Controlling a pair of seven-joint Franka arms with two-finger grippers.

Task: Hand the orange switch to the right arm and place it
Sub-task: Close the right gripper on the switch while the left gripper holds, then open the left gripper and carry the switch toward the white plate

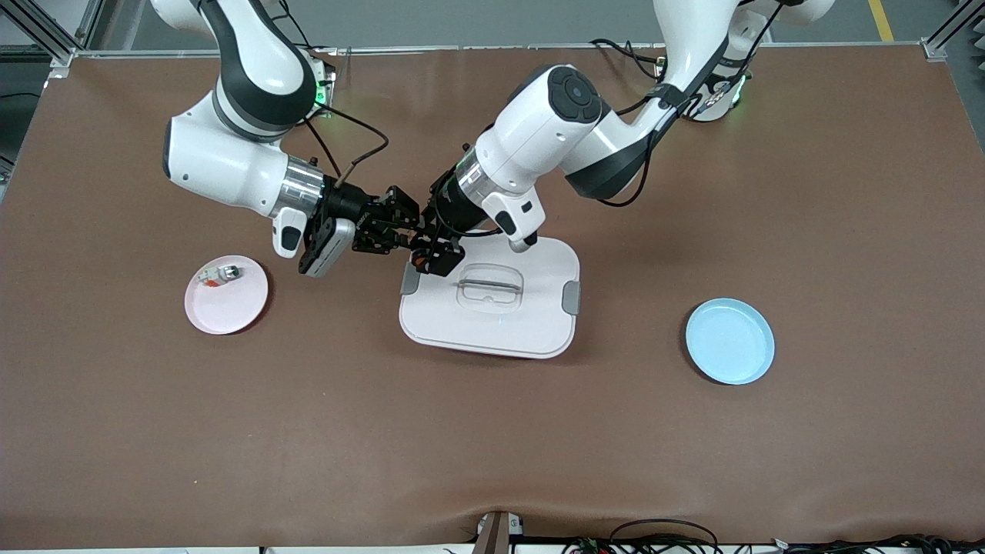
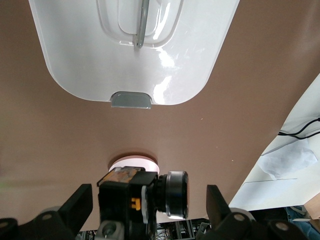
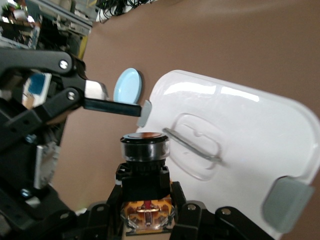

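Midair, the switch sits in the right gripper alone

Largest of all is the brown table (image 1: 492,431), with the two white jointed arms reaching in to meet above it. On it, near the middle, lies a white rounded-rectangle container lid (image 1: 531,323) with grey side clips and a grey bar handle. Toward the left arm's end lies a light blue round plate (image 1: 729,341); toward the right arm's end lies a pale pink round plate (image 1: 227,304) carrying a small white-silver part with a red-orange bit (image 1: 219,274).

The black two-finger right gripper (image 3: 146,212) hangs over the table just beside the lid's edge, its fingers clamped on the base of the orange switch (image 3: 144,167), a stubby black cylindrical push-button with an orange cap and orange bands. The left gripper (image 2: 150,197) faces it, over the lid's corner, its fingers (image 2: 216,197) spread wide on either side of the switch and clear of it.
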